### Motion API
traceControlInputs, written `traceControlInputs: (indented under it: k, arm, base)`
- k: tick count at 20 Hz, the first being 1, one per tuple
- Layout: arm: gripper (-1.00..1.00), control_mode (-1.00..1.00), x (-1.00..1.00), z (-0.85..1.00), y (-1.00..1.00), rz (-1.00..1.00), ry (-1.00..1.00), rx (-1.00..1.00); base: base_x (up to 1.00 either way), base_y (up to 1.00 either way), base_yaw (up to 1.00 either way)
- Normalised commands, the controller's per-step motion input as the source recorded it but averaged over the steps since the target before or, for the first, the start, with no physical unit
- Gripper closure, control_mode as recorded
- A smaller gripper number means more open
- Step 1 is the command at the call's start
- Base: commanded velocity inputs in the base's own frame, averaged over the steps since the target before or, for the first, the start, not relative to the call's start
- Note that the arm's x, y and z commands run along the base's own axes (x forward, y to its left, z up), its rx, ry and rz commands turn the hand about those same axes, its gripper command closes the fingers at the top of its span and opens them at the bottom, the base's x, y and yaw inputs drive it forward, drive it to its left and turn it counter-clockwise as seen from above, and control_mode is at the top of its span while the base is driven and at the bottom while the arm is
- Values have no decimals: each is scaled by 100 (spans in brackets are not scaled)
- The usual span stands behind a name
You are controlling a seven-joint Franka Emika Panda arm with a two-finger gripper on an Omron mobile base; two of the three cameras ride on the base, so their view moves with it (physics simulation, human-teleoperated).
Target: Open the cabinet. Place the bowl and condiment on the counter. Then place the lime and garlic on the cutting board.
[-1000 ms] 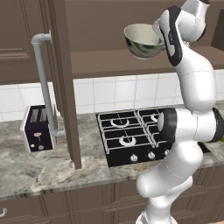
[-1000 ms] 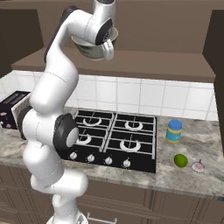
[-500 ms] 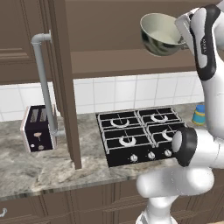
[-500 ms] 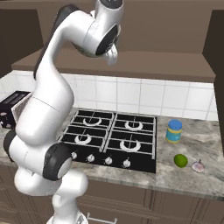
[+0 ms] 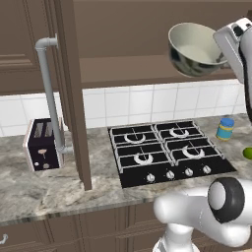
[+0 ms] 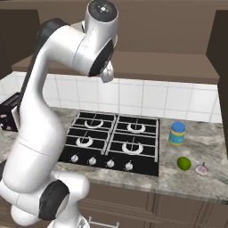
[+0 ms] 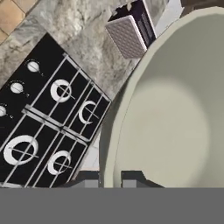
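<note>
High above the black stovetop (image 5: 167, 152), the gripper (image 7: 109, 178) is clamped on the rim of the bowl (image 5: 194, 49), holding it tilted in the air in front of the open cabinet (image 5: 69, 88), whose door stands swung out with its grey bar handle beside a dark toaster (image 5: 42, 144). Down on the counter (image 6: 196, 178), to the right of the stovetop, the condiment (image 6: 177, 133) stands upright, with the lime (image 6: 183, 163) nearer the front edge and the garlic (image 6: 202, 169) just beside the lime.

no text can be read anywhere; the condiment (image 6: 177, 133) jar's blue label band shows no legible print.
</note>
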Motion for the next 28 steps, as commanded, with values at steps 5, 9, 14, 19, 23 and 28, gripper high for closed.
traceControlInputs:
  k: [5,9,14,19,23,28]
  arm:
    - [100,-100,-91,-21,-15,0,6,0]
    - [100,-100,-58,-44,-18,0,15,-2]
    - [100,-100,-33,-53,-24,0,17,-3]
    - [100,-100,-28,-55,-30,0,17,-2]
    - [100,-100,-28,-54,-30,-1,15,-2]
    - [100,-100,-21,-67,-21,-6,9,-3]
  base:
    - [0,0,0]
    - [0,0,0]
    - [0,0,0]
    - [0,0,0]
    - [0,0,0]
    - [0,0,0]
